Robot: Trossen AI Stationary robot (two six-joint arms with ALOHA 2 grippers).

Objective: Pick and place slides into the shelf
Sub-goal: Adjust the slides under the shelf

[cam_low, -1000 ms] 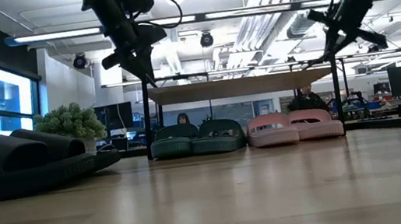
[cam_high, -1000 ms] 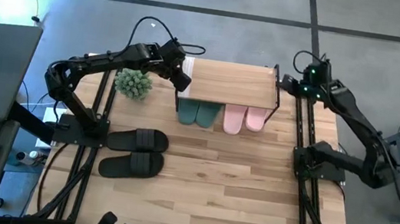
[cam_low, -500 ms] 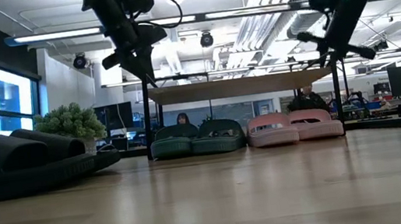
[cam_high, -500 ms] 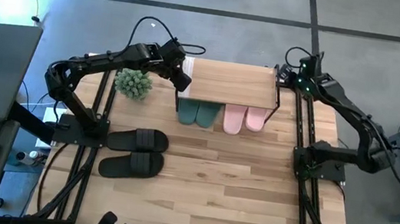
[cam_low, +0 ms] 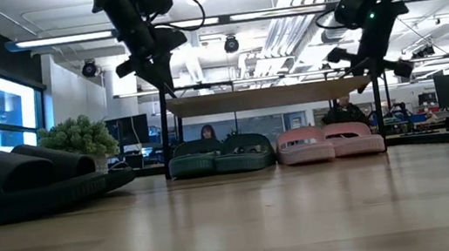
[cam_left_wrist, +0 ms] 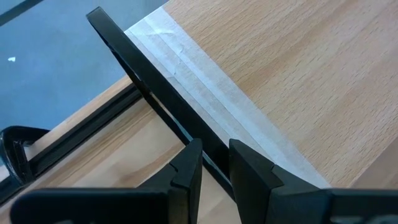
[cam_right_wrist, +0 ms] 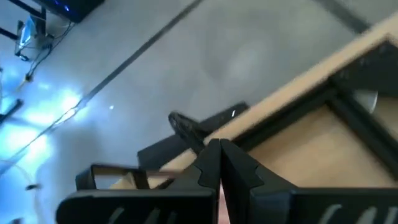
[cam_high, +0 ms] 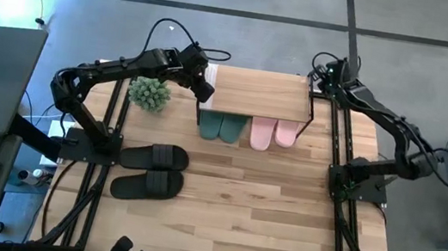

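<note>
We see the left tool [cam_left_wrist: 214, 163] clamped on the thin black frame bar [cam_left_wrist: 149, 93] at the left edge of the shelf [cam_high: 258, 94]. The right tool [cam_right_wrist: 219, 163] hangs above the shelf's far right corner, fully closed and holding nothing. Under the shelf stand the green slides [cam_high: 220, 127] and pink slides [cam_high: 272, 133]. The black slides [cam_high: 149, 169] lie on the worktop [cam_high: 238, 214] at the left.

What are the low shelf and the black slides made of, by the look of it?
Low shelf: light wooden plank top with visible grain, matte; thin black legs, probably painted metal. Black slides: moulded one-piece, matte, likely foam or rubber, though the look leaves that open.
</note>
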